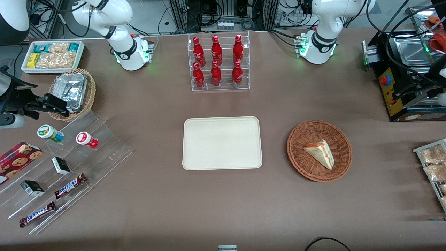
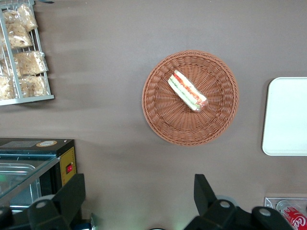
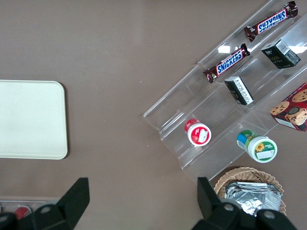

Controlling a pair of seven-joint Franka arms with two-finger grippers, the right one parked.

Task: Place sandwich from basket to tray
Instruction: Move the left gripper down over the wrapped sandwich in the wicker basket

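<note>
The sandwich (image 1: 320, 153) (image 2: 187, 91), a pale wedge with red and green filling, lies in the round reddish-brown wicker basket (image 1: 296, 139) (image 2: 158, 115). The cream tray (image 1: 222, 143) (image 2: 288, 115) (image 3: 29, 120) lies flat beside the basket, toward the parked arm's end, with nothing on it. My left gripper (image 2: 139, 189) hangs open high above bare tabletop, farther from the front camera than the basket. Its dark fingers (image 2: 74, 189) stand wide apart with nothing between them, well clear of the sandwich.
A clear rack of red bottles (image 1: 218, 62) stands farther from the front camera than the tray. A black machine (image 1: 400, 87) (image 2: 38, 158) and a wire rack of snack packets (image 1: 432, 164) (image 2: 21, 57) sit at the working arm's end. A stepped clear display of snacks (image 1: 66, 164) occupies the parked arm's end.
</note>
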